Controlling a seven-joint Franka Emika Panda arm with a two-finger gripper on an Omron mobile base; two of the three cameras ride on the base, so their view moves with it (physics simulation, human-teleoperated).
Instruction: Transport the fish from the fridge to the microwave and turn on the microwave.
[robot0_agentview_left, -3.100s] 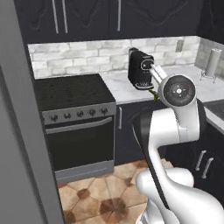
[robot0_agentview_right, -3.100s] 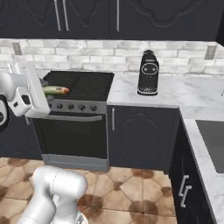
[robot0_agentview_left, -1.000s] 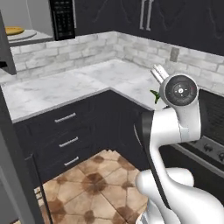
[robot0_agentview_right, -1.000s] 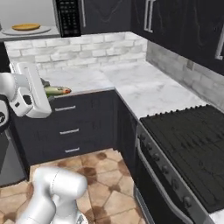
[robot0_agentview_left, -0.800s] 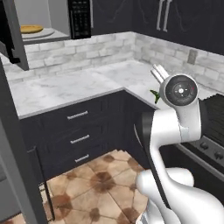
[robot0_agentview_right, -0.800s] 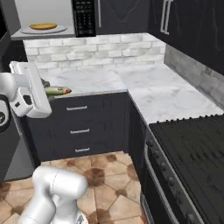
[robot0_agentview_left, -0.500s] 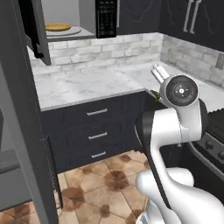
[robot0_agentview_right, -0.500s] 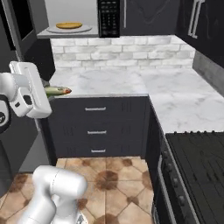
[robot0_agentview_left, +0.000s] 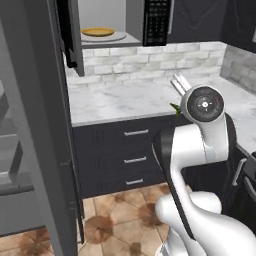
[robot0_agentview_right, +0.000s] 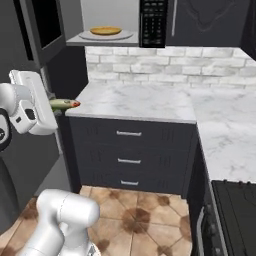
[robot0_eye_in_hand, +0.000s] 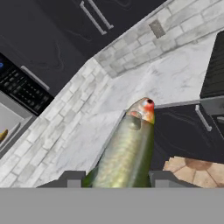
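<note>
The tool (robot0_eye_in_hand: 114, 178) holds the fish (robot0_eye_in_hand: 127, 148) tight between its two dark tips, one on each side of the fish's body. The fish sticks out past the tips, with its reddish head pointing away from the hand. From the right base view, the fish (robot0_agentview_right: 64, 104) is up in the air, just beside the left edge of the white marble counter (robot0_agentview_right: 145, 102), and it lies about flat. From the left base view, just a small green bit of the fish (robot0_agentview_left: 176, 108) peeks out beside the arm's round joint.

The microwave (robot0_agentview_right: 112, 22) sits high above the counter with its door (robot0_agentview_left: 70, 30) swung open. Inside is a pale turntable (robot0_agentview_right: 106, 35) with a flat yellow-brown plate (robot0_agentview_right: 105, 30) on it. Its black keypad (robot0_agentview_right: 153, 22) is on the right side. Dark drawers (robot0_agentview_right: 129, 156) are under the counter. The big grey fridge (robot0_agentview_left: 32, 135) stands at the left in the left base view.
</note>
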